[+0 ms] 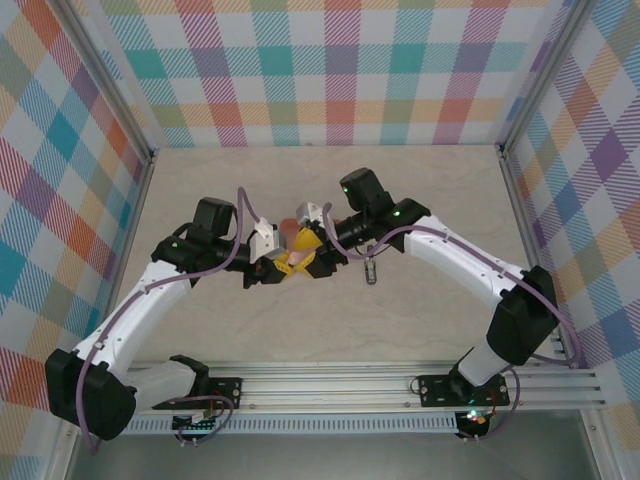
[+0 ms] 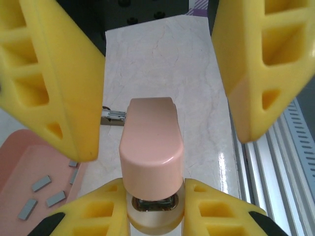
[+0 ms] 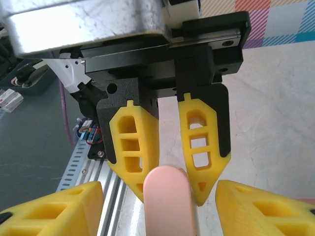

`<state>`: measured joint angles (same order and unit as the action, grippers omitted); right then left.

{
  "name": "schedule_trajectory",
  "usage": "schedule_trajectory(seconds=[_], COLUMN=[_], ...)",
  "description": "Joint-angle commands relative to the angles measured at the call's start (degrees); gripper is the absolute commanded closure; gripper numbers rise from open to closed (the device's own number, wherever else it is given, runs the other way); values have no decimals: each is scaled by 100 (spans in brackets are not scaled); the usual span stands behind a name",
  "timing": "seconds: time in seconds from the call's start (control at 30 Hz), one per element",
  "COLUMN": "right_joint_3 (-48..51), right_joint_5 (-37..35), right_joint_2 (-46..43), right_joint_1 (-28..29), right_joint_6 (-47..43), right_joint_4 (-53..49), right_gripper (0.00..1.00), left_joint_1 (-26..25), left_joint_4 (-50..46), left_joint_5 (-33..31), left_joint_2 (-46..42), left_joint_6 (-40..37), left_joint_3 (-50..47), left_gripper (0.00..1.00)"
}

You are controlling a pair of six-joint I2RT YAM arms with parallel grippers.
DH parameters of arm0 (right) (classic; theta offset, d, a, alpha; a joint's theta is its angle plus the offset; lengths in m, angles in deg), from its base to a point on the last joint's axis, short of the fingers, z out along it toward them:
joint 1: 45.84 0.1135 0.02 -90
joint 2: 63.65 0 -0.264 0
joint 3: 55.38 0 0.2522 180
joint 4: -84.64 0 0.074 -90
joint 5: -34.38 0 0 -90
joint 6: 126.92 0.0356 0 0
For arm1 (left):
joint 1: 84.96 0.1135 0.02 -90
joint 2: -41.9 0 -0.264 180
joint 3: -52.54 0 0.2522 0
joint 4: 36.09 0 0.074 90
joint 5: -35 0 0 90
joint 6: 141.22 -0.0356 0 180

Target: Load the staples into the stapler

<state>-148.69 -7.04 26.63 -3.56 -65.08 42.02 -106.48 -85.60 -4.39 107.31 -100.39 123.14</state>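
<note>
Left tool [image 2: 153, 188] cropped, gripping stapler [image 2: 150, 142], tray [image 2: 15, 162] of staples [image 2: 42, 183] half hidden

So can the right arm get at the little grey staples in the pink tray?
Probably yes: the right gripper is open and empty, and the staples lie uncovered in the tray well below it.

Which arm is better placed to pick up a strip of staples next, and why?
Right. The left gripper is clamped on the pink stapler, steadying it, so it is busy. The right gripper stands open and empty around the stapler, probably free to reach the staples in the pink tray.
</note>
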Motion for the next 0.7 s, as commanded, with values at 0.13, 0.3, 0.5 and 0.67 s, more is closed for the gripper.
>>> schedule_trajectory(seconds=[0.13,0.3,0.5,0.67], right_joint_3=[-277,-273,-11,414], right_joint_5=[152,161,74,131], right_joint_2=[135,126,-124,-527], right_joint_1=[97,96,79,-104], right_joint_6=[-146,-144,-119,82], right_joint_4=[-131,-76,213,687], right_gripper=[46,62,73,79], left_joint_1=[-77,-89,-89,-89], left_joint_4=[-60,-73,-68,-48], left_joint_5=[34,3,-79,-120], left_joint_2=[-30,-53,-88,-107], left_joint_6=[-193,-207,-229,-239], left_joint_3=[148,137,92,48], left_gripper=[97,97,97,97])
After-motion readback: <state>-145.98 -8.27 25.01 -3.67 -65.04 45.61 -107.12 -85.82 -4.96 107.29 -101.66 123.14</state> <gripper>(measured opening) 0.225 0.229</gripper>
